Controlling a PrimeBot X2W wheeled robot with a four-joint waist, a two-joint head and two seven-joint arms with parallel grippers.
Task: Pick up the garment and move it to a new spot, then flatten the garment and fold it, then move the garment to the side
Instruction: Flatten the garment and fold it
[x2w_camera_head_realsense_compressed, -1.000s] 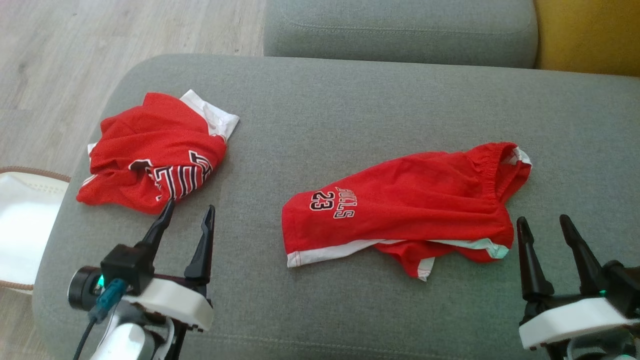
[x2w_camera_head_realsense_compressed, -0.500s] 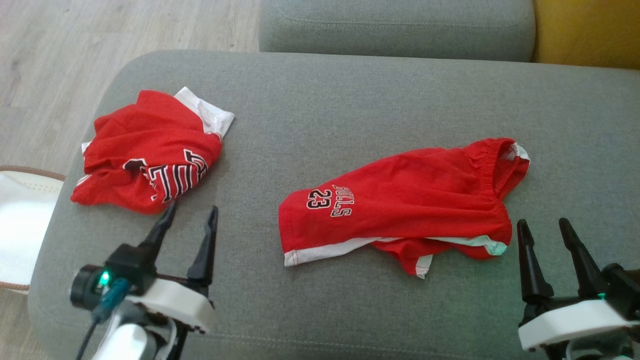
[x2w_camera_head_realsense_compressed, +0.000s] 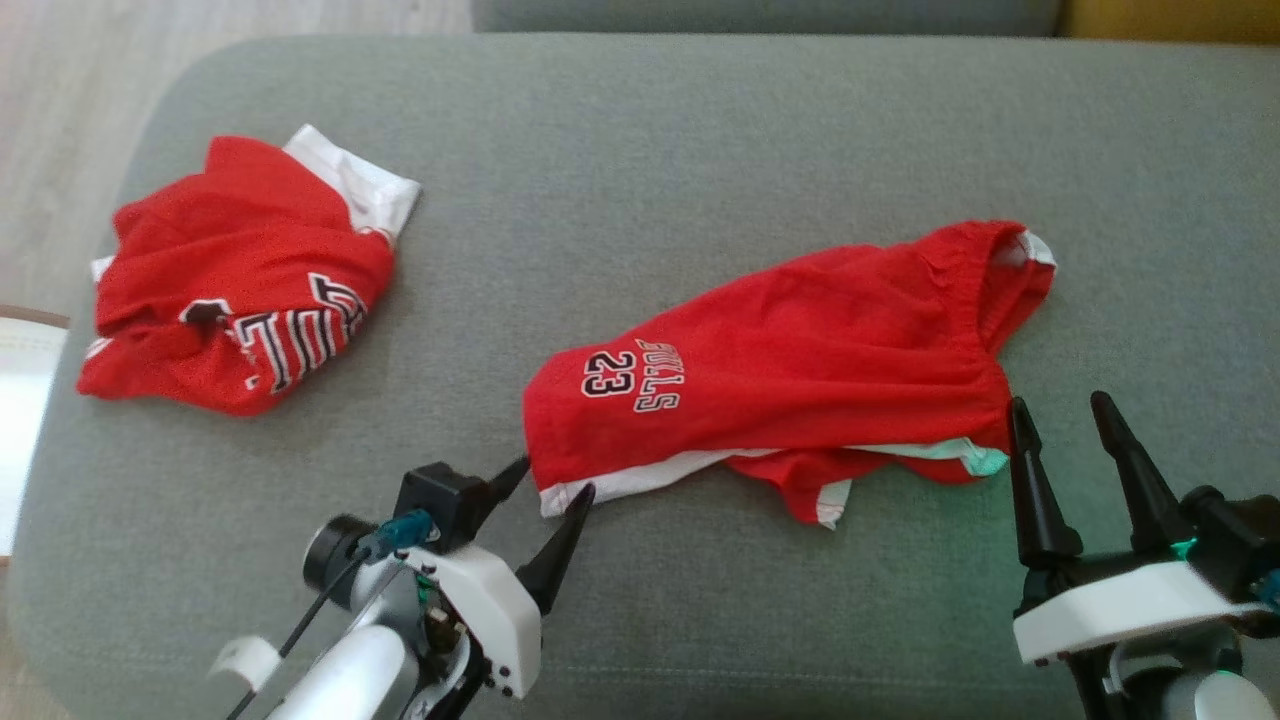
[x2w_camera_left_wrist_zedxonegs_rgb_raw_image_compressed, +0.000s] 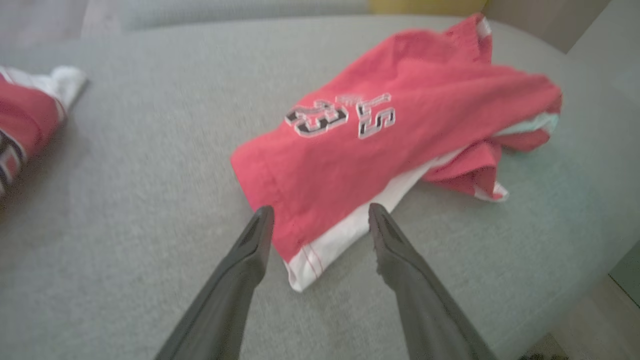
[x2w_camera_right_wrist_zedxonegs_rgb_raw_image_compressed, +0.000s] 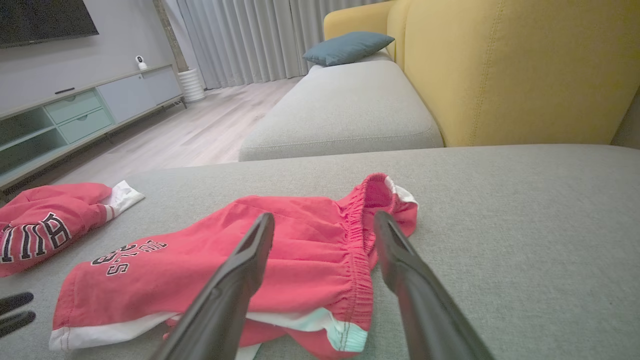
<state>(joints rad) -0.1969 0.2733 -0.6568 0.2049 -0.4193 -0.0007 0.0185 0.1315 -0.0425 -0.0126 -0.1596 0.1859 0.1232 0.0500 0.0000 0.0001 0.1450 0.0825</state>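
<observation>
The left tool (x2w_camera_head_realsense_compressed: 557, 475) has swung to the hem corner of the shorts (x2w_camera_head_realsense_compressed: 800, 350); it and the right tool (x2w_camera_head_realsense_compressed: 1058, 400) stand fingers apart, poised for pickup.

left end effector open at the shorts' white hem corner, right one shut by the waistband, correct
No: the right end effector is open, not shut, by the waistband of the red shorts, as the right wrist view shows. The left end effector is open at the hem corner.
</observation>
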